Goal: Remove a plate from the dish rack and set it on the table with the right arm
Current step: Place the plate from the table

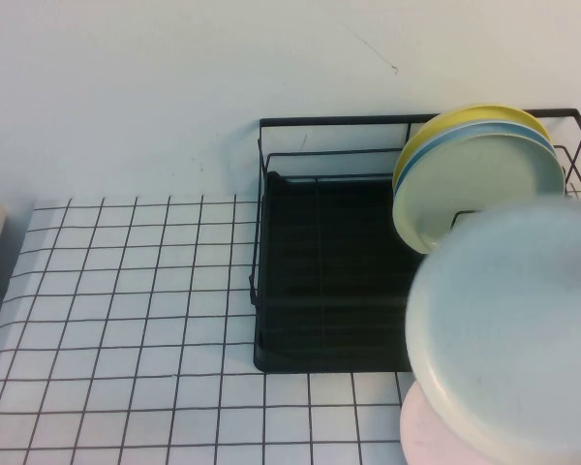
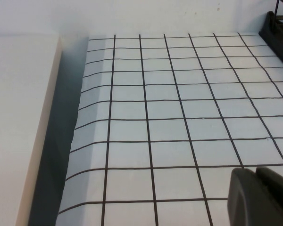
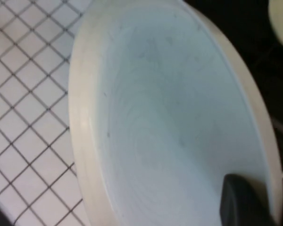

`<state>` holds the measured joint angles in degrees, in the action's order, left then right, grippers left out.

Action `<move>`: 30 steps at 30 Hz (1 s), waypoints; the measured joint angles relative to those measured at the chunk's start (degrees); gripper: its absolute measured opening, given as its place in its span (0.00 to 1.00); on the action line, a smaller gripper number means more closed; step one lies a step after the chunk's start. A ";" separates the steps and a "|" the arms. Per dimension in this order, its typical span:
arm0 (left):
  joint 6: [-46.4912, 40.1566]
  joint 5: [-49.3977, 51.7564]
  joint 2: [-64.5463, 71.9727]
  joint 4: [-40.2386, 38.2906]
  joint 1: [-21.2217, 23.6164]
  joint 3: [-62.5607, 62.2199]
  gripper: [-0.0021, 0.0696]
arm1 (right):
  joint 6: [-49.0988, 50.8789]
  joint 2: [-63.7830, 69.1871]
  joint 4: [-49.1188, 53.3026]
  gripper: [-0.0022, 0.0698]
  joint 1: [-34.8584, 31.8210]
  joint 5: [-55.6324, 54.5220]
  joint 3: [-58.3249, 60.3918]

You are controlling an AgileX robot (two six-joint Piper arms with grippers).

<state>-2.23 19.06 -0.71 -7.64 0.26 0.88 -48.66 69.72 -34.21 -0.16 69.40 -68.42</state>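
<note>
One white plate [image 3: 179,122] in right tool's [image 3: 245,202] grasp, three racked (left tool [image 2: 262,195]: grip untellable).

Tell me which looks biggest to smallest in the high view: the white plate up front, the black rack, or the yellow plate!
1. White plate, though it's nearest the camera.
2. Dish rack, partly hidden, really wider.
3. Yellow plate, mostly covered.

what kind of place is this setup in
Likely a mock kitchen test bench: a grid table, a dish rack with plates, right gripper holding a white plate, left gripper over the table.
</note>
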 joint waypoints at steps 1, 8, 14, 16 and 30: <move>0.00 0.00 0.00 0.00 0.00 0.00 0.02 | 0.57 0.00 1.07 0.15 0.00 0.24 2.06; 0.00 0.00 0.00 0.00 0.00 0.00 0.02 | 1.92 0.00 2.57 0.15 0.00 -16.38 24.66; 0.00 0.00 0.00 0.00 0.00 0.00 0.02 | 1.92 0.00 -1.60 0.15 0.00 -32.02 33.46; 0.00 0.00 0.00 0.00 0.00 0.00 0.02 | 3.22 0.13 -2.94 0.15 0.00 -34.61 34.01; -0.24 0.00 0.00 0.00 0.00 0.00 0.02 | 1.82 7.20 -7.93 0.21 0.00 -36.07 34.17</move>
<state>-2.47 19.06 -0.71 -7.64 0.26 0.88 -46.85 76.92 -42.15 -0.16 33.33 -34.25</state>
